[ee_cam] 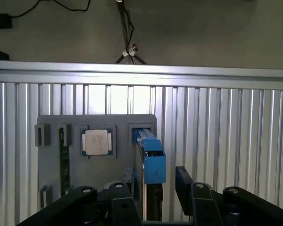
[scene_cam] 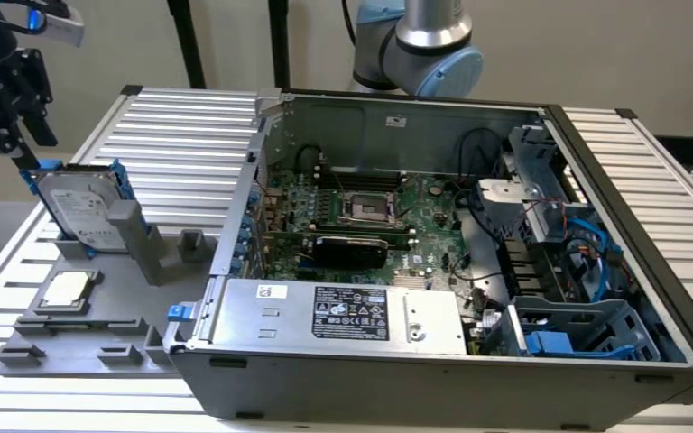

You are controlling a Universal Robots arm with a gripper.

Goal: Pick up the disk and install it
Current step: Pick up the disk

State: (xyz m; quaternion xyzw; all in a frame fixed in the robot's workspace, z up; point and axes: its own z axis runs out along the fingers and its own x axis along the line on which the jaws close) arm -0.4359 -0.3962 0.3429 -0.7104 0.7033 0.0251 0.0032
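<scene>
Centring the gripper (ee_cam: 155,175) on the disk (scene_cam: 82,203) comes first: fingers square to its flat faces, thin top edge midway between them. Gripper is part open, holds nothing, and hangs above the disk, clear of it. Disk stands upright in the grey fixture (scene_cam: 118,336) on the tabletop (scene_cam: 190,126).

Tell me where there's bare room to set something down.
Bare ribbed table lies past the grey fixture, beside the case, and along its other side on the exterior view's right. The fixture is crowded: disk, chip.
</scene>
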